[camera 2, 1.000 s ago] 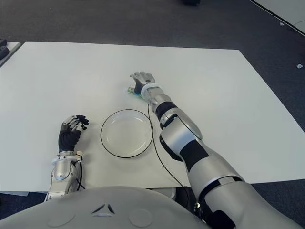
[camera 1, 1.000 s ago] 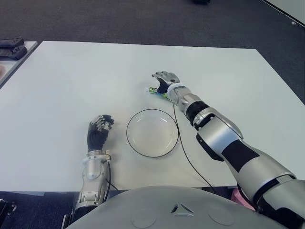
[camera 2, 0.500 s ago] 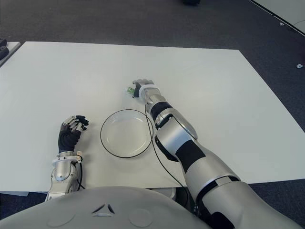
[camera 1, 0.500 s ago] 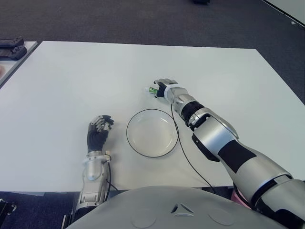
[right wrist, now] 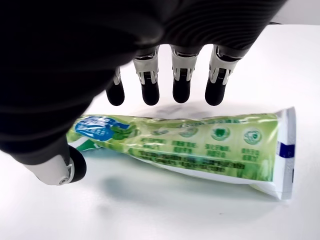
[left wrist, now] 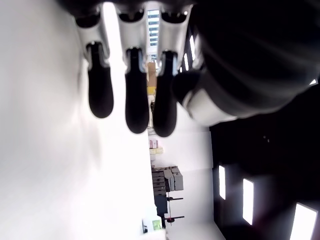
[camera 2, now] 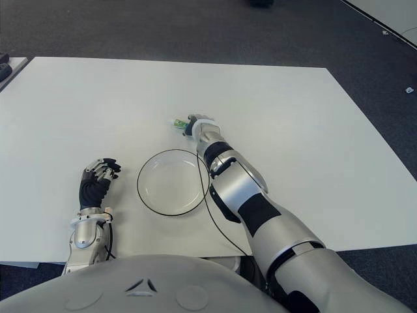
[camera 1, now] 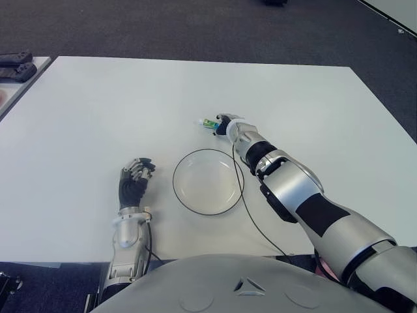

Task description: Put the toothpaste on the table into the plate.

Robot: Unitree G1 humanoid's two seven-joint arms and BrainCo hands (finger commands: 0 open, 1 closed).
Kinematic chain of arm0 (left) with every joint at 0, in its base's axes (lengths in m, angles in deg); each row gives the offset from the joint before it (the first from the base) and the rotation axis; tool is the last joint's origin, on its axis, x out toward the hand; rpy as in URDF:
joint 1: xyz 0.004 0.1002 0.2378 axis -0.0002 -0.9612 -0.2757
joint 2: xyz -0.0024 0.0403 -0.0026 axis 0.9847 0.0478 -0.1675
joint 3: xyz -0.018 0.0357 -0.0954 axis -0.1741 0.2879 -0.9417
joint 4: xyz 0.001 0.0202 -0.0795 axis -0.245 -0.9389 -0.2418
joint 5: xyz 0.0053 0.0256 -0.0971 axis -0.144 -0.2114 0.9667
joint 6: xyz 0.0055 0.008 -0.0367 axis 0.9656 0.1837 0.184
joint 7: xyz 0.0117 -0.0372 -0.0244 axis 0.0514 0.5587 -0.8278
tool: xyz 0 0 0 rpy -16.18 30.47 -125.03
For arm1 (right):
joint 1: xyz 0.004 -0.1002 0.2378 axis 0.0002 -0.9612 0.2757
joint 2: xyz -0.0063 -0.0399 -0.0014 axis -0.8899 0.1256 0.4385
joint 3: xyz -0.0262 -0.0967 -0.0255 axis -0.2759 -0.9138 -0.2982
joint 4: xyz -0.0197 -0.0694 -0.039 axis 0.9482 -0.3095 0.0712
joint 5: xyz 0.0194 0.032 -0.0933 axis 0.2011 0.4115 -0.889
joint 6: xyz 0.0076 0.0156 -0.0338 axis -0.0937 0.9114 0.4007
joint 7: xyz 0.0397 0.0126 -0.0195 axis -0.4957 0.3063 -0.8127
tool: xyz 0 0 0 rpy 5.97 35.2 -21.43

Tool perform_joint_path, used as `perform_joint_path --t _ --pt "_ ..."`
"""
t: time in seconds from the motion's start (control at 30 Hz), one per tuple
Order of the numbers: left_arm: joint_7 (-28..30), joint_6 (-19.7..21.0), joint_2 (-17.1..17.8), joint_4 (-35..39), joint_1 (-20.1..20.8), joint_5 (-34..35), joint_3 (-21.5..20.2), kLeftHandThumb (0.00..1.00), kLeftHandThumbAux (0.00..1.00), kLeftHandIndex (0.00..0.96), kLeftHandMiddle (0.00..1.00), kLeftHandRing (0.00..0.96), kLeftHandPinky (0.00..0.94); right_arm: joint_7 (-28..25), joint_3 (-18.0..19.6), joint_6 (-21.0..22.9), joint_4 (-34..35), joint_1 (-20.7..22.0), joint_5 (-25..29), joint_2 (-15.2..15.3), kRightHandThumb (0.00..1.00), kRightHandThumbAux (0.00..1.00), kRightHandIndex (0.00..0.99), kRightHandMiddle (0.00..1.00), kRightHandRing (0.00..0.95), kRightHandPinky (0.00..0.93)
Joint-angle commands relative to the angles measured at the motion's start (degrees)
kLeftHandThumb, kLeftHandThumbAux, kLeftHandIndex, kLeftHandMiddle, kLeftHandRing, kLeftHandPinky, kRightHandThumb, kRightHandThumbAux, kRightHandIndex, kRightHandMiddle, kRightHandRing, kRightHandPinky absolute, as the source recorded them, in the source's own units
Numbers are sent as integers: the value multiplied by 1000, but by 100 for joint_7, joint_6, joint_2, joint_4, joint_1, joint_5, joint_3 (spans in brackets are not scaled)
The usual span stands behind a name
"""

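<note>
Toothpaste lay flat on the white tabletop, just past the far rim of the plate. It was a green tube with a flat, crimped white end. It looked light and soft, so a hard squeeze might dent it or push paste out. Its skin looked smooth and shiny, so it could slip. The best place to hold it seemed to be across the fat middle, with fingers on one long side and the thumb on the other.

The right hand was right over the tube. In the right wrist view, 4 fingertips pointed down at the tabletop just behind the tube, and the thumb sat at the front, near the end with the blue mark. The hand was wide open over the tube and had not closed on it. It was hard to tell if any finger touched it yet.

The plate was clear glass with a dark rim and had nothing in it. The left hand showed on the left side of the plate, with its fingers loosely bent and nothing in them.

The tabletop was big, white and smooth. Dark carpet covered the floor around it.
</note>
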Motion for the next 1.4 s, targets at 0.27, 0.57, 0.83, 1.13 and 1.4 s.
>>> perform_joint_path --t 0.27,0.57,0.83,1.13,1.4 --pt "-83 204 -57 -10 -304 -7 -62 708 723 426 488 487 490 632 427 -102 -29 -314 369 74 479 502 0 0 0 0" --pt "-81 214 -12 27 -379 11 -137 708 724 425 490 490 498 981 576 -413 -93 -669 424 236 492 521 0 0 0 8" --pt "-78 188 -20 51 -424 -18 -197 708 725 425 489 492 497 1171 469 -348 -121 -839 290 189 503 547 0 0 0 72" --pt "-81 221 -27 94 -449 -29 -226 707 724 425 486 489 486 1177 234 -282 -134 -862 37 219 517 553 23 52 59 147" --pt "-92 328 -48 172 -464 -34 -217 707 724 424 484 483 481 1278 -6 -290 -141 -876 -227 272 551 538 70 117 125 219"
